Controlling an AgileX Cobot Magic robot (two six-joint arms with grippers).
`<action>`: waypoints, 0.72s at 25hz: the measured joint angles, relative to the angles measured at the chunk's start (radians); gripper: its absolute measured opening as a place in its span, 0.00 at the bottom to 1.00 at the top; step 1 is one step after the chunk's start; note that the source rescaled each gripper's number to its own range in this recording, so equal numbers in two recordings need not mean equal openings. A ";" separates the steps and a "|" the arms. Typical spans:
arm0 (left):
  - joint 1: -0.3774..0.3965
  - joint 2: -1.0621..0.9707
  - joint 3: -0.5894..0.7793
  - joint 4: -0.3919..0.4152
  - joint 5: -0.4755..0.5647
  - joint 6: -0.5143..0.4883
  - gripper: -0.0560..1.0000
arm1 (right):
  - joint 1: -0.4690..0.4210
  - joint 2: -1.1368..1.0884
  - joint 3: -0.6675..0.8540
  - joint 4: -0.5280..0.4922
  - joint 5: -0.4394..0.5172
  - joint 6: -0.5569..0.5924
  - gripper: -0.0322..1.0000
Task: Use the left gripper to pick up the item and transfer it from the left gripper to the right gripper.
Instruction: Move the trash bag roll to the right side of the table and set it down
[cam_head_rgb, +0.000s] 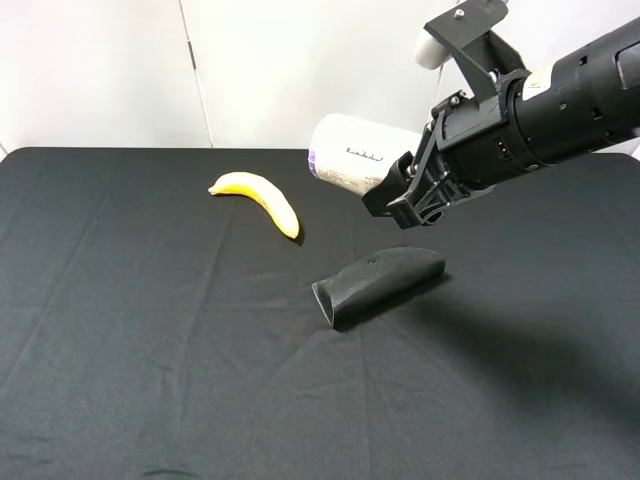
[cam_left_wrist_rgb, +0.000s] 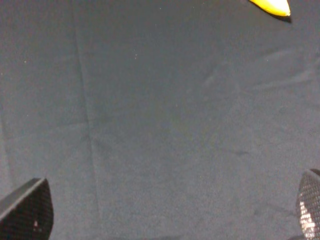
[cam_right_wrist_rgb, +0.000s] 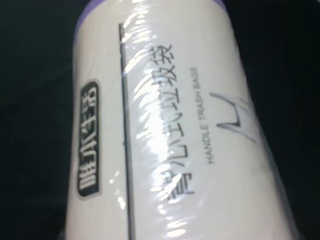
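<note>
The item, a whitish labelled roll (cam_head_rgb: 355, 155) with a purple end, is held in the air above the black table by my right gripper (cam_head_rgb: 397, 190), which is shut on its near end. In the right wrist view the roll (cam_right_wrist_rgb: 165, 125) fills the picture, with black print and a purple rim at its far end; the fingers are hidden there. My left gripper (cam_left_wrist_rgb: 170, 215) is open and empty over bare black cloth, with only its two fingertips (cam_left_wrist_rgb: 27, 210) showing. The left arm is out of the exterior high view.
A yellow banana (cam_head_rgb: 258, 197) lies on the black tablecloth (cam_head_rgb: 150, 330) left of the roll; its tip shows in the left wrist view (cam_left_wrist_rgb: 272, 6). A black curved pouch (cam_head_rgb: 380, 280) lies below the right gripper. A white wall stands behind the table.
</note>
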 joint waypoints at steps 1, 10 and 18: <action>0.000 0.000 0.000 0.000 0.000 0.000 0.91 | 0.000 0.000 0.000 0.000 -0.002 0.001 0.04; 0.049 0.000 0.000 0.000 0.000 0.000 0.91 | 0.000 0.000 0.000 0.000 -0.004 0.002 0.04; 0.232 0.000 0.000 0.000 0.000 0.000 0.91 | 0.000 0.000 0.000 -0.010 -0.004 0.084 0.04</action>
